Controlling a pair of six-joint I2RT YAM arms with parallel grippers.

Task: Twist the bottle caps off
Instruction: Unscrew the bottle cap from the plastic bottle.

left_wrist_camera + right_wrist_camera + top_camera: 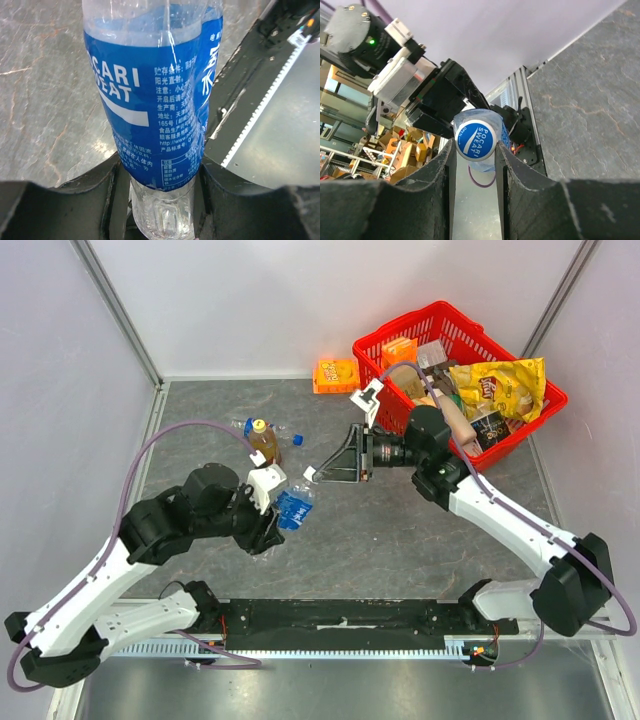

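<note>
My left gripper point(280, 515) point(160, 175) is shut on the lower body of a clear bottle with a blue label point(293, 505) point(150, 95) and holds it tilted above the table. My right gripper point(318, 472) point(475, 150) is closed around that bottle's whitish cap with blue print point(475, 139) at its fingertips. An amber bottle point(264, 445) with a yellow cap point(259, 425) stands behind the left gripper. Another clear bottle point(247, 425) shows partly beside it. A small blue cap point(297, 438) is on the right end of that clear bottle.
A red basket point(395, 323) full of snack packs stands at the back right, just behind the right arm. An orange box point(335, 375) lies by the back wall. A black rail point(340, 620) runs along the table's near edge.
</note>
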